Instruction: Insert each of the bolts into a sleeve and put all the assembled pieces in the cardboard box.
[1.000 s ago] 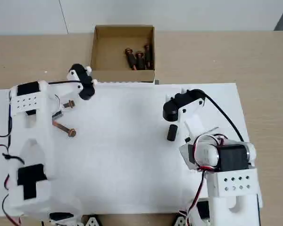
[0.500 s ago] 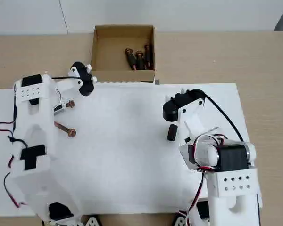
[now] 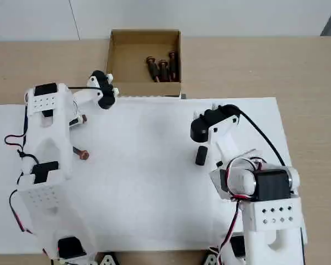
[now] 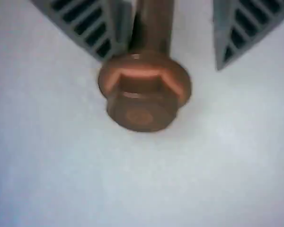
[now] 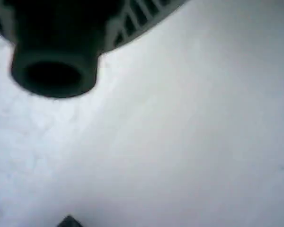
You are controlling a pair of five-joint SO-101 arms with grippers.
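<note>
Left gripper straddles a bolt; right gripper holds a sleeve.

At the left, the left gripper sits open over a bolt lying on the white sheet. Its wrist view shows one finger just beside the shank and the other standing clear, while from above the arm covers most of that bolt. Just nearer, a second bolt lies free on the sheet. At the far side of the table, the cardboard box holds three assembled pieces. To the right, the right gripper is clamped on a black sleeve, whose hollow end faces its wrist view.
</note>
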